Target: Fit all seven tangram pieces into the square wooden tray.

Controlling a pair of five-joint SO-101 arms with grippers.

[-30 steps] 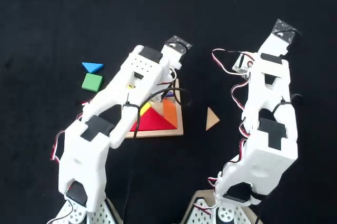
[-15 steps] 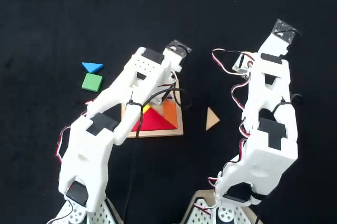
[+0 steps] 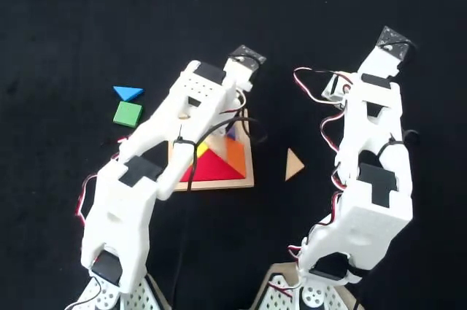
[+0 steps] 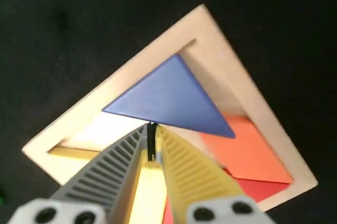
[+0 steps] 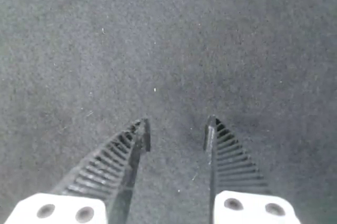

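The square wooden tray (image 4: pixel 231 60) holds a red piece (image 3: pixel 211 166), an orange piece (image 4: pixel 247 153) and a yellow piece (image 3: pixel 201 151). A dark blue triangle (image 4: pixel 168 97) lies tilted over the tray's far corner, overlapping the orange piece. My left gripper (image 4: pixel 151 129) is shut, its tips against the blue triangle's edge. The left arm (image 3: pixel 190 106) covers much of the tray (image 3: pixel 219 182) from above. On the cloth lie a tan triangle (image 3: pixel 293 164), a light blue triangle (image 3: pixel 128 93) and a green square (image 3: pixel 128 114). My right gripper (image 5: pixel 175 129) hangs open over bare black cloth.
The right arm (image 3: pixel 372 120) stands folded at the right side, apart from the tray. Black cloth covers the whole table. Red and white cables loop off both arms near the tray and the tan triangle.
The left arm has shifted slightly over the tray, its gripper dipping a little. The right arm and the loose pieces have not moved.
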